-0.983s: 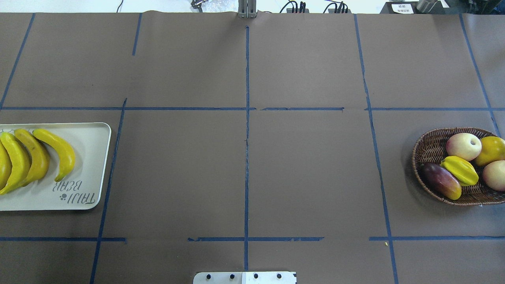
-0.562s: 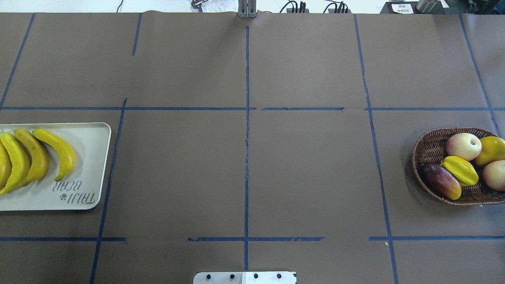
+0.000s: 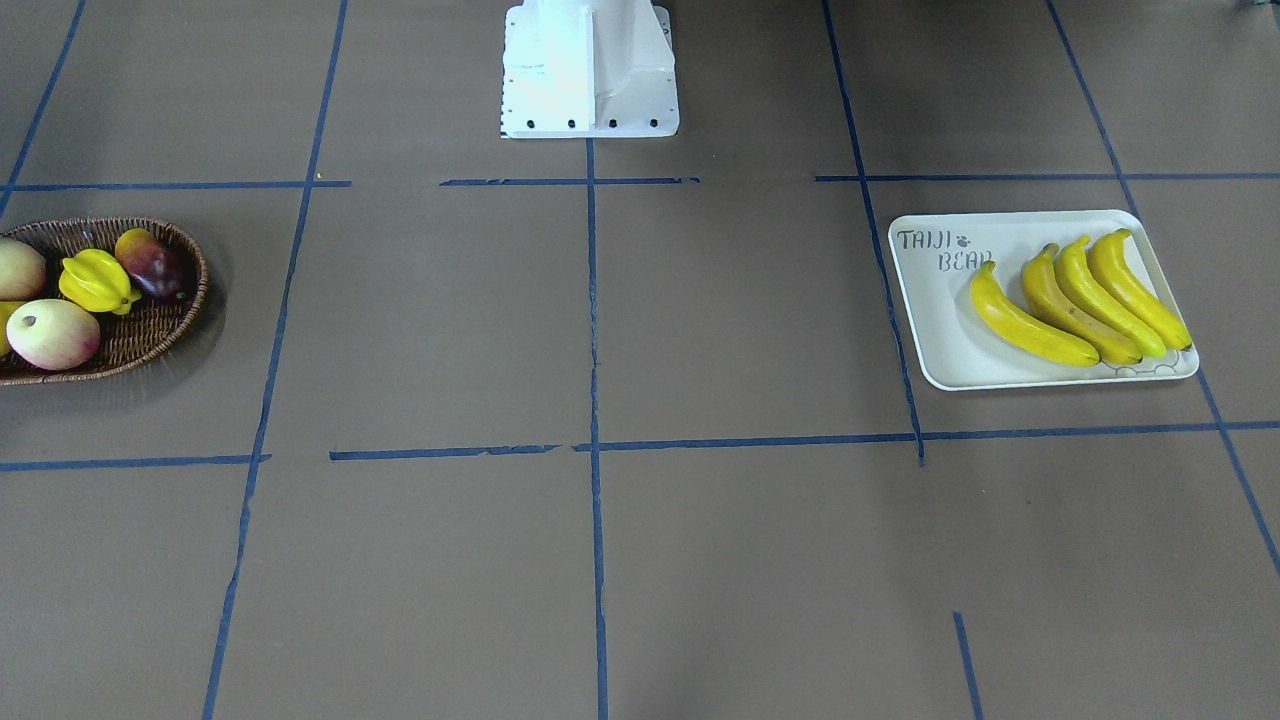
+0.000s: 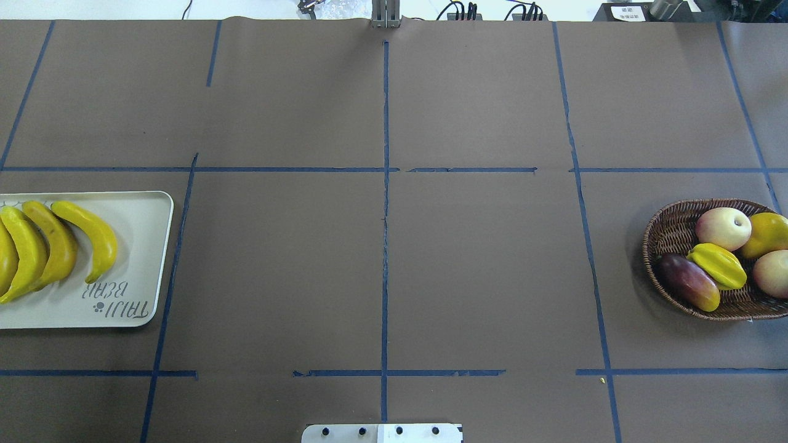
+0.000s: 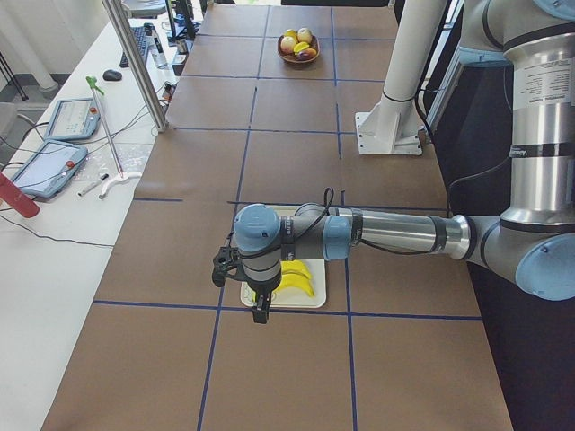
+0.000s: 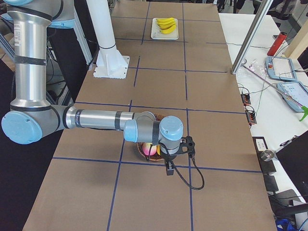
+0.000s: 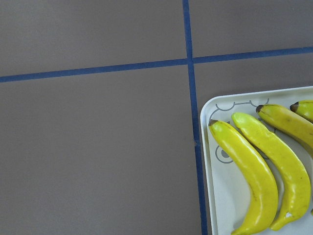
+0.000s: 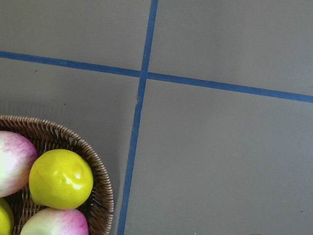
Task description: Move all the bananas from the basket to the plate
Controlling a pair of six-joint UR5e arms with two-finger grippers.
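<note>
Nothing on the table has shifted over the past second: all four bananas [image 3: 1080,300] lie side by side on the plate [image 3: 925,340], at 9 o'clock in the overhead view. The basket [image 3: 155,335], at 3 o'clock, holds only a starfruit [image 3: 95,282], two apples [image 3: 52,333], a purple-red fruit [image 3: 155,268] and a round yellow fruit [image 4: 766,234]. With no banana among them, the transfer looks finished. The left gripper [image 5: 260,314] hangs beside the plate and the right gripper [image 6: 169,171] beside the basket. Both show only in the side views, so whether their jaws stand wide or narrow cannot be told. Glossy and curved, the bananas look light, stiff and somewhat slippery. Should one need moving, the thick mid-body, pinched across its width, seems the safest hold, away from the tapering dark tips.
</note>
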